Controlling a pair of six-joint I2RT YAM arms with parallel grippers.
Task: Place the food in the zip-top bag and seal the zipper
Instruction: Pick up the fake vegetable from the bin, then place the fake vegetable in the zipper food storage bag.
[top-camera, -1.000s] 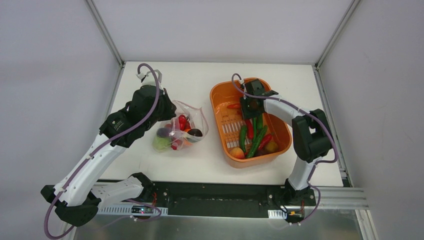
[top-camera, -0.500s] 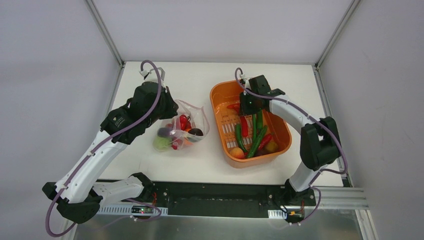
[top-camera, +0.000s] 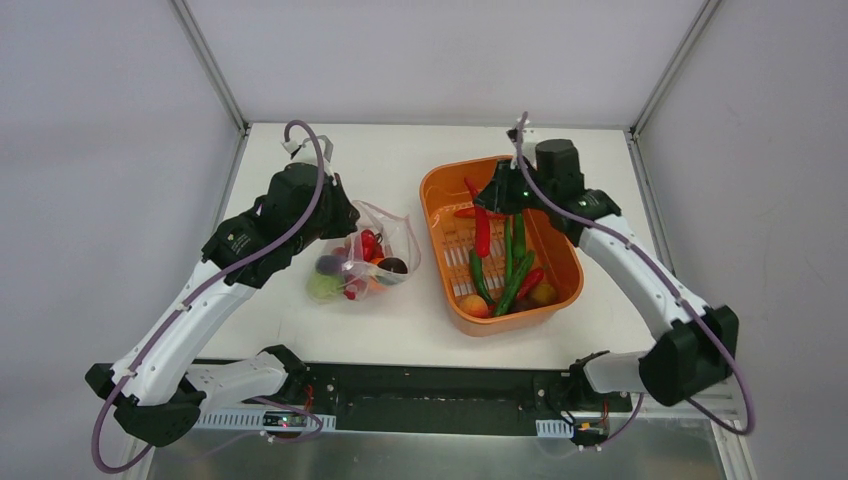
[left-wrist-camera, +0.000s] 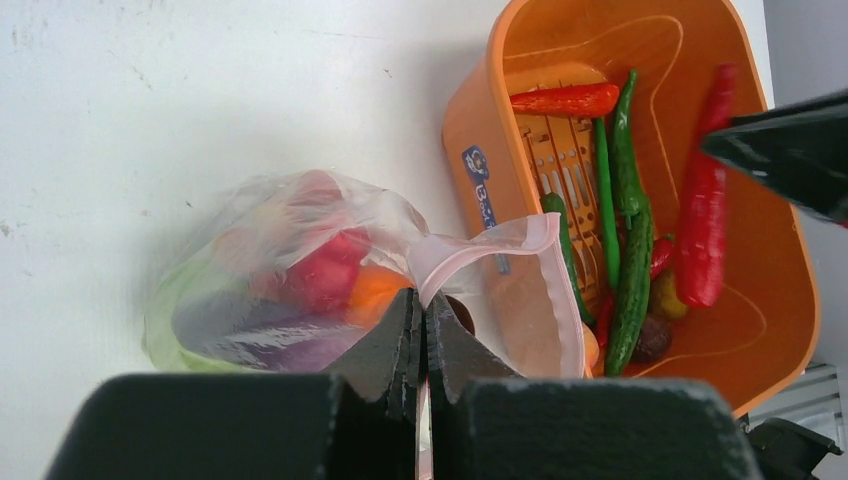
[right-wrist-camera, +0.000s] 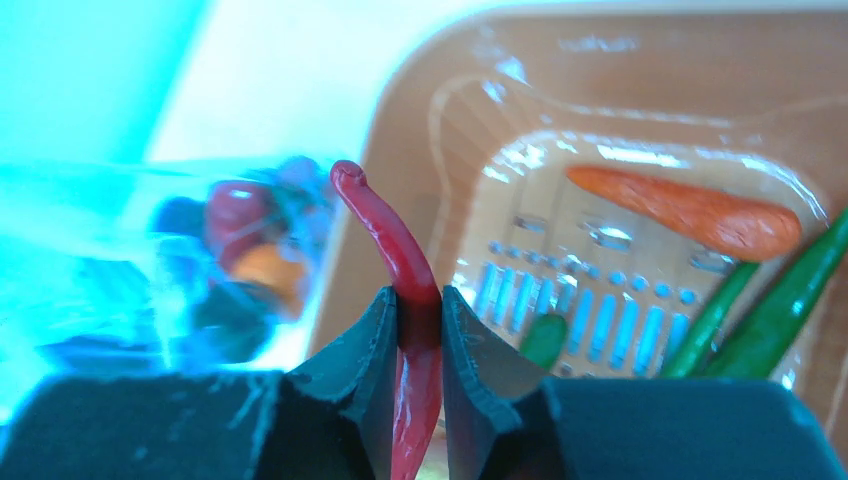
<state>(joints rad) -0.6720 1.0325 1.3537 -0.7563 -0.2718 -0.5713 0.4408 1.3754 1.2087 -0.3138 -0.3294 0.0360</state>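
The clear zip-top bag (top-camera: 365, 262) lies left of the orange tub, holding several toy foods: red, orange, dark purple and light green pieces (left-wrist-camera: 300, 290). My left gripper (left-wrist-camera: 424, 310) is shut on the bag's pink zipper strip (left-wrist-camera: 500, 238) and holds its mouth up and open toward the tub. My right gripper (right-wrist-camera: 420, 305) is shut on a long red pepper (right-wrist-camera: 395, 245) and holds it above the tub's far left part; the pepper hangs in the top view (top-camera: 481, 220).
The orange tub (top-camera: 440, 185) stands right of the bag and holds green peppers (top-camera: 512, 265), red peppers, an orange-red pepper (left-wrist-camera: 565, 100) and red-yellow fruits (top-camera: 475, 305). White walls and metal posts close in the table at the back and sides.
My right gripper has risen out of the tub with the long red pepper in it, and the arm has swung up and back. The left gripper and the bag have stayed almost still.
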